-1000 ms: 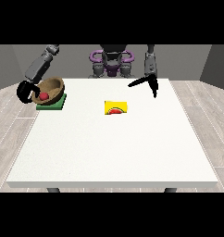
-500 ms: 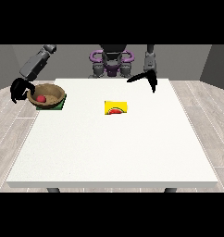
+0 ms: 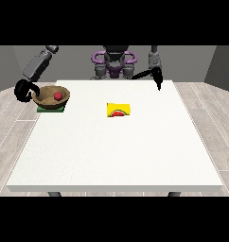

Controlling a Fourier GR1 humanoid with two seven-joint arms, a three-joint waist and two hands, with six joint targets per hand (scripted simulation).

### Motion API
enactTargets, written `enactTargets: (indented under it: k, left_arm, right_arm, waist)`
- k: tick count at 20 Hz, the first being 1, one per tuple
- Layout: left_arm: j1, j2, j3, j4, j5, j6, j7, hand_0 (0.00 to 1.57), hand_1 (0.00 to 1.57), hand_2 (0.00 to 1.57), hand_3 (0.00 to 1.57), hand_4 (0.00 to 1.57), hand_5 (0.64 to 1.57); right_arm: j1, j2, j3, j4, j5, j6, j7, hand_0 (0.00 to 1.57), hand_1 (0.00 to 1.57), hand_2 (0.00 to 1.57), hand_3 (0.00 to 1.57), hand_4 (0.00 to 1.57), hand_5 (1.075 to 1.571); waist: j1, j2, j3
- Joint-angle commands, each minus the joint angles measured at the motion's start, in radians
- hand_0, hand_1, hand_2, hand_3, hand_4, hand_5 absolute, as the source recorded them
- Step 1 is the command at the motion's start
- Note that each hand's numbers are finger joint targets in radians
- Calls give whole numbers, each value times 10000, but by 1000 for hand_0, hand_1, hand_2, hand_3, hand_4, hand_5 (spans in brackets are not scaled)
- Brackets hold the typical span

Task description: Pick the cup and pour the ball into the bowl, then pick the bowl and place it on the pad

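Bowl (image 3: 51, 97) holding the red ball (image 3: 58, 96) sits on the green pad (image 3: 50, 109) at the table's (image 3: 116, 156) left edge, curled hand (image 3: 23, 90) still gripping its rim; placement looks done, only release and withdrawal remain.

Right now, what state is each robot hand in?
Robot hand at the view's left: curled, holding the bowl by its rim.
Robot hand at the view's right: open, empty.

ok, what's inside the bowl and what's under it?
A red ball lies inside the brown bowl. Under the bowl is a green pad; only its front edge shows, the rest is covered. The bowl's bottom beneath the ball can't be seen.
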Motion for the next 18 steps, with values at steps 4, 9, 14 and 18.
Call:
enactTargets:
  k: [4, 9, 14, 18]
  left_arm:
    - [30, -30, -97, -569, -51, 5, 181, 0, 0, 0, 0, 0, 1565]
    - [663, -228, -450, -1508, -156, 44, 402, 0, 0, 0, 0, 0, 1565]
    - [461, 7, -11, -1257, -92, 65, 410, 0, 0, 0, 0, 0, 1566]
    - [466, -275, -385, -1603, -446, 266, 1067, 0, 0, 0, 0, 0, 1569]
  right_arm:
    - [43, -475, 110, 492, 299, -667, 592, 1571, 1571, 1571, 1571, 588, 1535]
    - [84, -1364, 256, 386, 721, -996, 127, 181, 181, 475, 428, 0, 1489]
    - [-101, -1331, 419, 223, 857, -941, 188, 0, 0, 375, 209, 0, 1481]
    - [-517, -1638, 419, 301, 826, -675, 903, 0, 0, 325, 238, 0, 1495]
  waist:
    - [97, 284, 8]
    - [129, 490, 19]
    - [-157, 539, 7]
    - [-241, 65, 9]
